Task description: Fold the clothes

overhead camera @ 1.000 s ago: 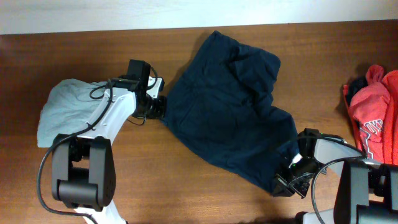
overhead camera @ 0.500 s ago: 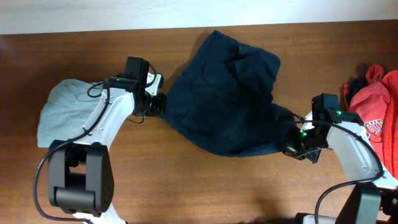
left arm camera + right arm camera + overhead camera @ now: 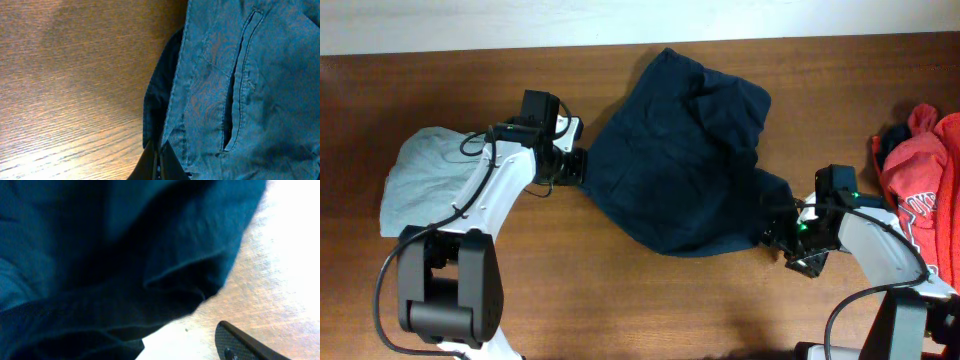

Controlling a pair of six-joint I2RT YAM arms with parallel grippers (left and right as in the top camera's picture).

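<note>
The navy shorts [image 3: 680, 160] are lying bunched across the middle of the worktop [image 3: 620, 310], and the left claw [image 3: 577, 168] is pinching their left edge, fingers pressed together on the cloth. The right claw [image 3: 788, 246] is hovering spread at the shorts' lower right corner (its own camera is showing just one finger [image 3: 240, 345], clear of the cloth). A pale grey-green garment [image 3: 410, 175] is lying at the left end and a red garment [image 3: 925, 190] at the right.

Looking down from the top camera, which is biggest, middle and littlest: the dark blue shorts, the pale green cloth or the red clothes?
1. The navy shorts: clearly biggest.
2 and 3. The pale grey-green garment and the red garment: about alike; one is partly hidden, the other cut off at the edge, so unranked.
</note>
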